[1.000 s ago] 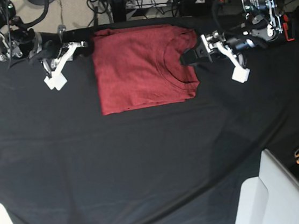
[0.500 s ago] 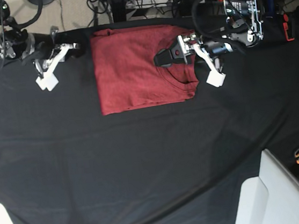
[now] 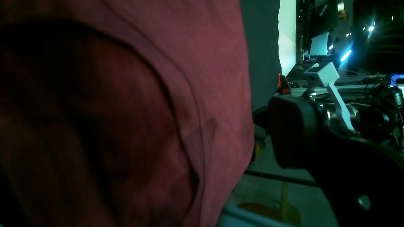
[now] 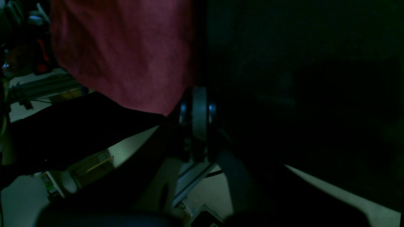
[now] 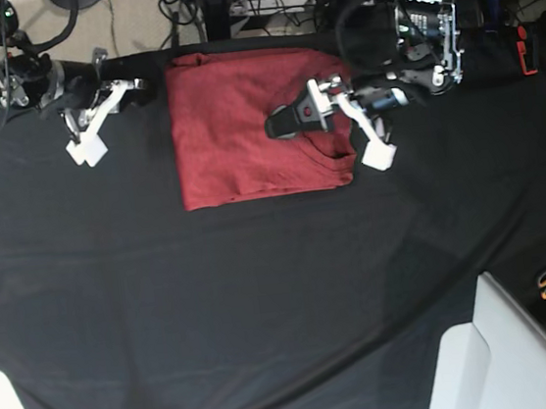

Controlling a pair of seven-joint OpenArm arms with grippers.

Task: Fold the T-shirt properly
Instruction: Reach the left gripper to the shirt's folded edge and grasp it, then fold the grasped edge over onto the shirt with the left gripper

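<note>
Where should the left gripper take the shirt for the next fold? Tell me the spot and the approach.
Probably the collar-end edge of the shirt, nearest the open left gripper. Come from that side, low over the black cloth: the shirt lies flat in stacked layers, so one finger likely must slide under the edge to lift them.
</note>
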